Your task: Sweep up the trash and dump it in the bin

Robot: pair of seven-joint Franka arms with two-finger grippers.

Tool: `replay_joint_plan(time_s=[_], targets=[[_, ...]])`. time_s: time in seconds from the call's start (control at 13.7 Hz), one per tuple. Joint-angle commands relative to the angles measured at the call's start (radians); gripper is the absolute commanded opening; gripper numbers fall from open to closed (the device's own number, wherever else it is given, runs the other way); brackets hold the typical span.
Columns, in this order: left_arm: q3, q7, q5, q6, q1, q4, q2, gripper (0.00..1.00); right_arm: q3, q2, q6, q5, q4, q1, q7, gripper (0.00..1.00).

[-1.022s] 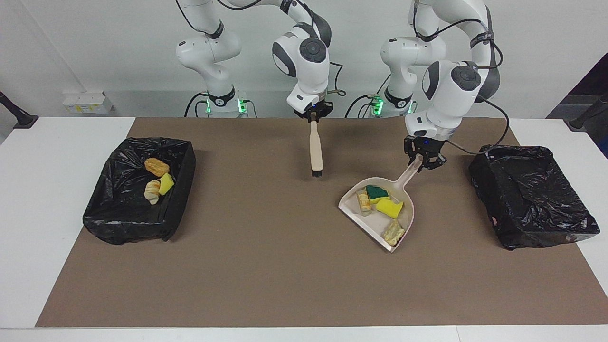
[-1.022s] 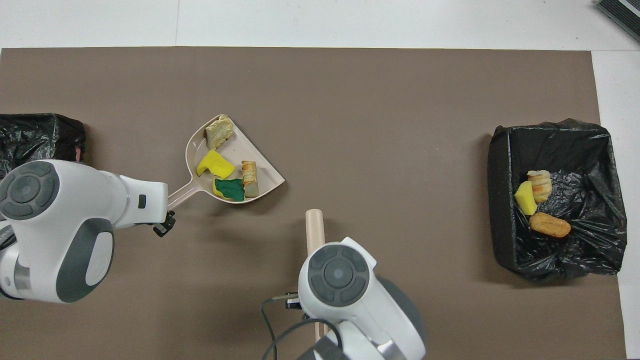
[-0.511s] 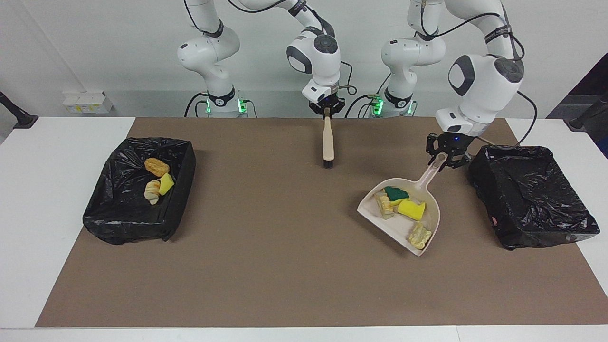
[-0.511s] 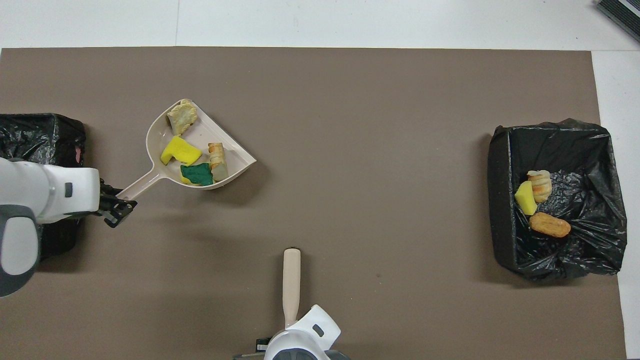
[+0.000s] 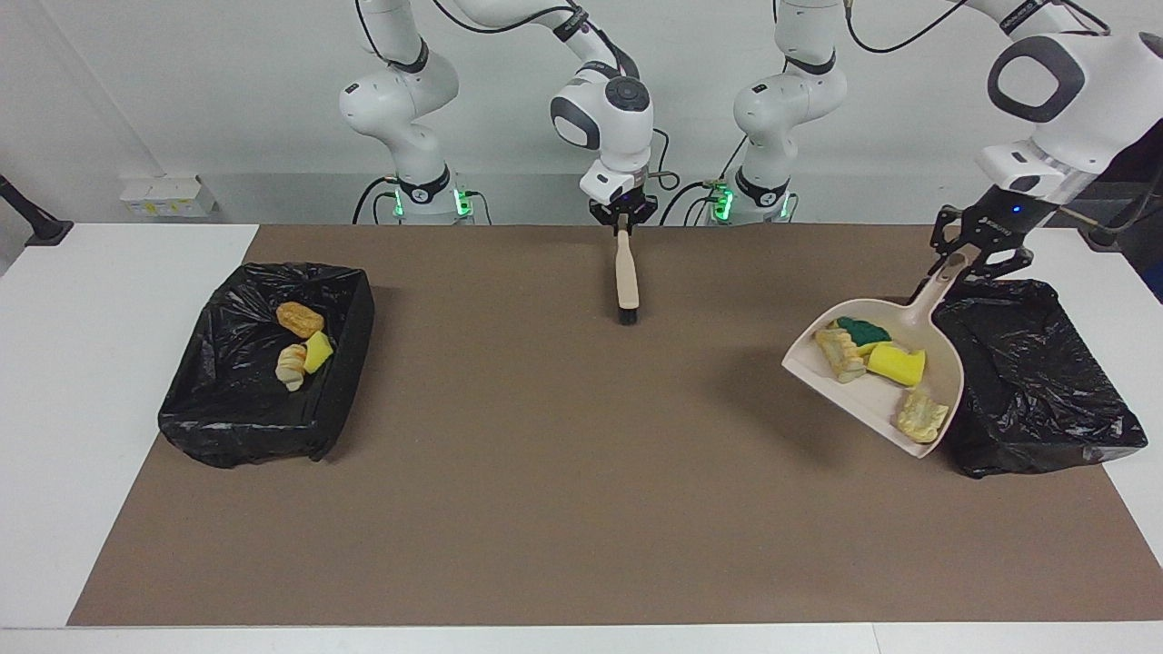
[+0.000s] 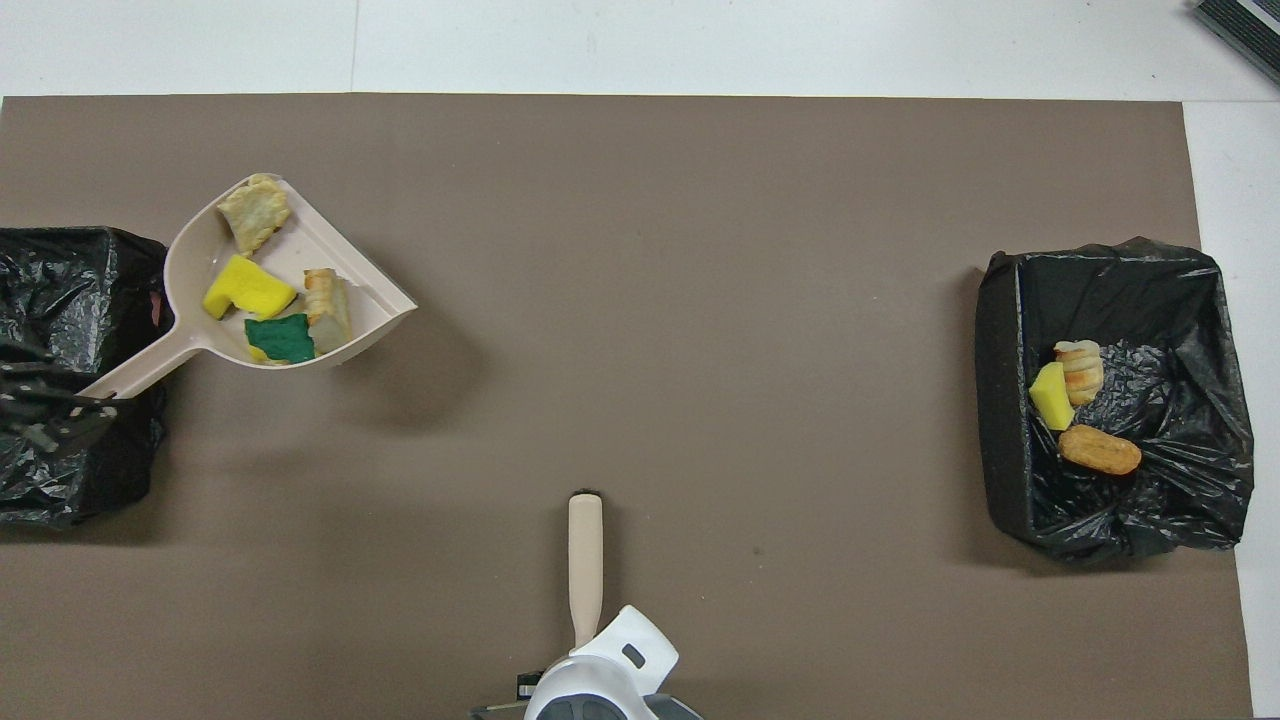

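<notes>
My left gripper (image 5: 965,258) is shut on the handle of the beige dustpan (image 5: 868,400), which hangs tilted above the mat at the edge of the black-lined bin (image 5: 1045,400) at the left arm's end. Several trash scraps lie in the pan: a green-topped sponge (image 5: 863,331), a yellow sponge (image 5: 896,363) and two bread-like chunks (image 5: 839,352). From overhead, the dustpan (image 6: 195,262) reaches the bin (image 6: 80,270), and the left gripper (image 6: 55,405) is over that bin. My right gripper (image 5: 623,216) is shut on the brush (image 5: 626,277), bristles down, over the mat's edge nearest the robots.
A second black-lined bin (image 5: 273,271) at the right arm's end holds three scraps: a golden-brown chunk (image 5: 299,319), a yellow piece (image 5: 318,351) and a striped roll (image 5: 292,365). A brown mat (image 5: 545,472) covers the table between the bins.
The left arm carried the loaded dustpan up and toward the bin at its end of the table. The right arm drew the brush back toward the robots, then held still.
</notes>
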Motion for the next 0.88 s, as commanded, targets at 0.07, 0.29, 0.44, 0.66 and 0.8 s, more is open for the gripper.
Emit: replay_joint_plan(time_s=[0.07, 0.29, 0.44, 0.66, 0.8], targets=[[-0.006, 0.130, 0.001, -0.054, 0.155, 0.121, 0.051, 0.00, -0.009, 0.033, 0.012, -0.016, 0.015, -0.011, -0.049, 0.35], [0.022, 0.169, 0.059, -0.046, 0.221, 0.192, 0.088, 0.00, -0.009, 0.050, 0.009, -0.016, 0.075, -0.069, -0.049, 0.51], [0.040, 0.187, 0.071, -0.048, 0.251, 0.262, 0.132, 0.00, -0.006, 0.027, -0.008, -0.013, 0.126, -0.143, -0.050, 0.57], [0.048, 0.264, 0.131, -0.006, 0.296, 0.268, 0.143, 0.00, -0.009, -0.029, -0.174, -0.008, 0.234, -0.267, -0.049, 0.76], [0.056, 0.323, 0.180, 0.049, 0.322, 0.265, 0.153, 0.00, -0.010, -0.075, -0.248, -0.014, 0.272, -0.356, -0.055, 0.91]])
